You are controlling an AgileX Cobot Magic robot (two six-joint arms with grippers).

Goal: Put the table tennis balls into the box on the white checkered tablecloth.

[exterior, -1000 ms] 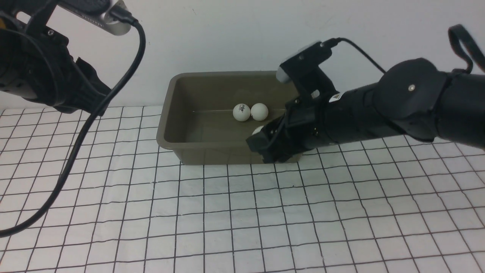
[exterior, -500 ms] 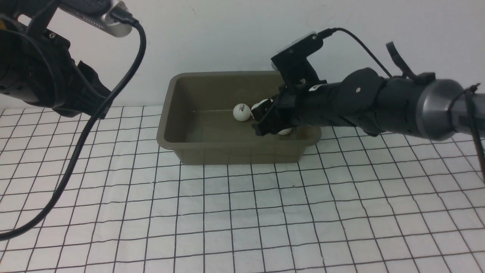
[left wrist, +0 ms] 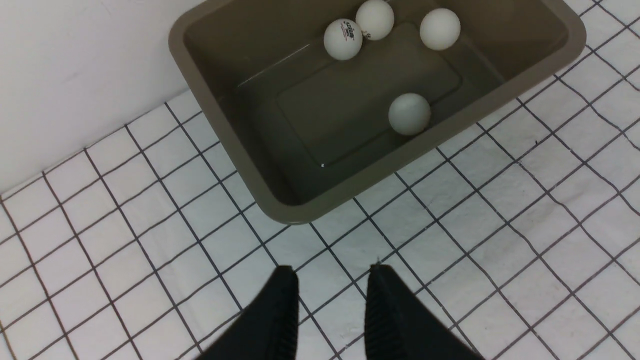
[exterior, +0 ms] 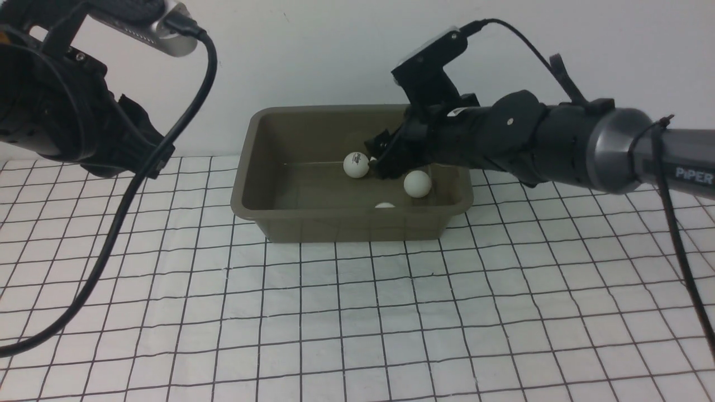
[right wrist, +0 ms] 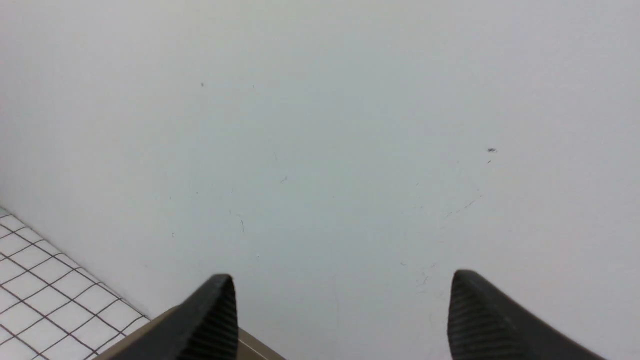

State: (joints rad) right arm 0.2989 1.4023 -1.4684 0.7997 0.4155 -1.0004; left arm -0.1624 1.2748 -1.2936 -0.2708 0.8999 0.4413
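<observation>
1. Four table tennis balls are seen inside the box (left wrist: pixel 220 70), on its floor.
2. A logo-marked ball (left wrist: pixel 343 39) and a second ball (left wrist: pixel 374 19) are found touching each other toward the far side of the box.
3. A third ball (left wrist: pixel 439 29) is set apart from that pair, toward the right end. A fourth ball (left wrist: pixel 409 114) lies alone, close to the near wall.
4. In the front view the logo-marked ball (exterior: pixel 356 165), the third ball (exterior: pixel 417 183) and the top of the fourth ball (exterior: pixel 384 205) are visible. The second ball is almost wholly hidden behind the right gripper (exterior: pixel 380 159).
5. The box (exterior: pixel 335 226) is placed upright on the white checkered tablecloth (exterior: pixel 357 324), at its far edge, close to the wall (exterior: pixel 335 50).
6. The right gripper is held above the far right part of the box. In its wrist view, its fingers (right wrist: pixel 215 310) are spread wide with nothing between them, and mostly bare wall is seen beyond.
7. The left gripper (left wrist: pixel 332 272) is raised over the tablecloth (left wrist: pixel 500 225), left of the box and clear of it. Its fingers (left wrist: pixel 282 310) are drawn close together, with only a narrow strip of cloth visible between them and nothing held.
</observation>
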